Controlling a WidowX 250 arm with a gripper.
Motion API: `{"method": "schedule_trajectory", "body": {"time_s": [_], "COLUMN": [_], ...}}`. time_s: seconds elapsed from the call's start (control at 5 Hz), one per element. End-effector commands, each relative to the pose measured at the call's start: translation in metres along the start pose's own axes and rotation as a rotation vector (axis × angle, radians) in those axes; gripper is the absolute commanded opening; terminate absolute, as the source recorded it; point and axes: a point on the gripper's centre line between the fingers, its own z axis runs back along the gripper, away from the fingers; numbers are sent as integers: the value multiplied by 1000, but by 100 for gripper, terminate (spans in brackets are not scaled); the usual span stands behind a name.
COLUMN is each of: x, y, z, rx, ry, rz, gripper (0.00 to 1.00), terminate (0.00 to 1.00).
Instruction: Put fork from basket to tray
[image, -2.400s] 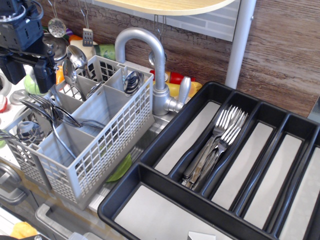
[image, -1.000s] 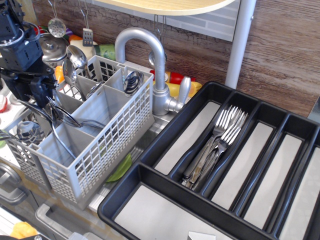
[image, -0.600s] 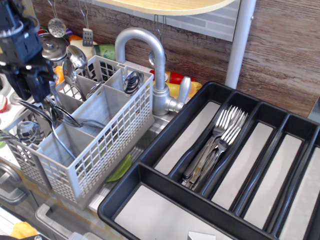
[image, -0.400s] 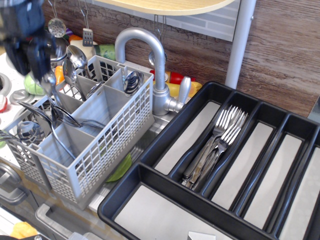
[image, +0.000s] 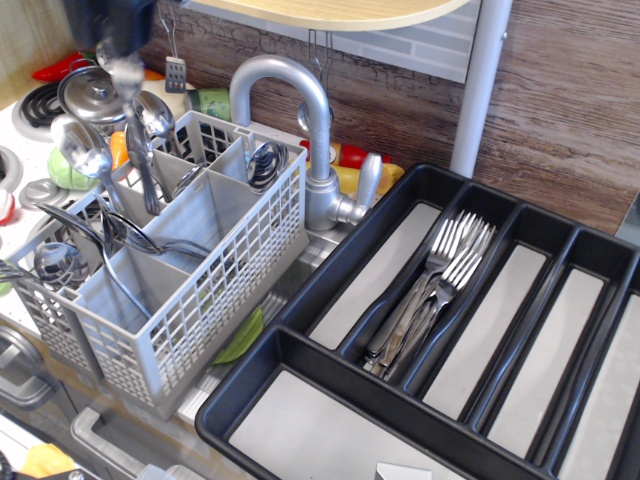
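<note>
My gripper (image: 118, 48) is a dark blur at the top left, above the back-left corner of the grey lattice basket (image: 205, 290). It is shut on the head of a slim steel fork (image: 138, 150), which hangs down with its handle end just inside a back compartment. Motion blur hides the tines. The black tray (image: 250, 400) lies at the right, with several forks (image: 440, 270) in its second long compartment.
Round-bowled spoons (image: 155, 112) and other cutlery stand in the basket. A grey faucet (image: 290, 85) rises between basket and tray. A white post (image: 480, 90) stands behind the tray. A pot lid (image: 90, 95) and stove sit at the far left.
My gripper went down into the basket's back-left compartment, closed, then rose up and right to the top edge, drawing the fork up with it. A spoon it had hidden now shows.
</note>
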Motion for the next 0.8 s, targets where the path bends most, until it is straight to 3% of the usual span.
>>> {"method": "schedule_trajectory", "body": {"time_s": [0.0,0.4,0.6], "x": [4,19,17], "y": [-40,-108,-134], "z": [37,33,15], "rx": [44,-23,-124], "ry": [66,136,110], "rz": [-7,57,111], "gripper": [0,0,0], "terminate": [0,0,0]}}
